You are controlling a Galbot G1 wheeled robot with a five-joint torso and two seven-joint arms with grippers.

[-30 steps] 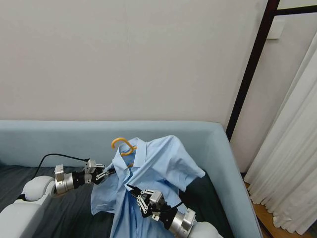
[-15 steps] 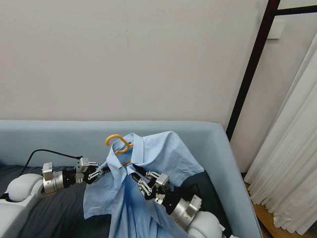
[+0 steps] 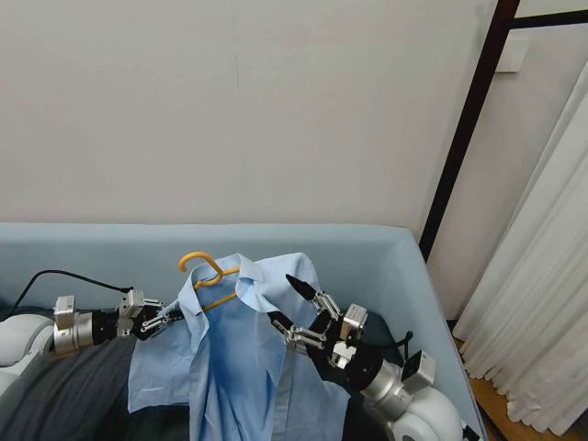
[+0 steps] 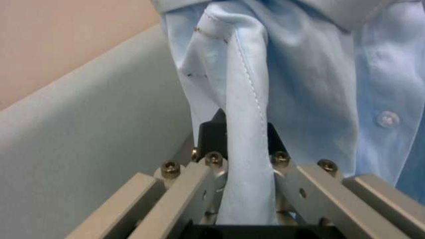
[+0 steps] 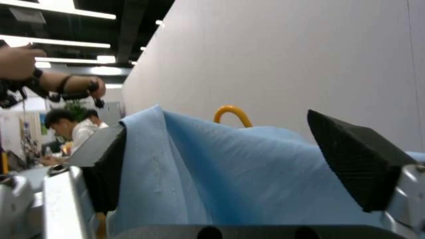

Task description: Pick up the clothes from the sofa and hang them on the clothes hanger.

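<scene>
a: where was the shirt (image 3: 230, 367)?

b: it hung on its orange hanger (image 3: 204, 266), held up above the blue sofa (image 3: 395, 266), in front of the backrest. the left gripper (image 3: 158, 321) was pinched tight on a fold at the shirt's edge. the right gripper (image 3: 287, 303) was spread wide, with cloth lying between its fingers but nothing gripped.

a: how should the lift go?

b: probably best with the left pinch firm, the right supporting the cloth near the collar, and the hook upright so the shirt doesn't slide off.
</scene>
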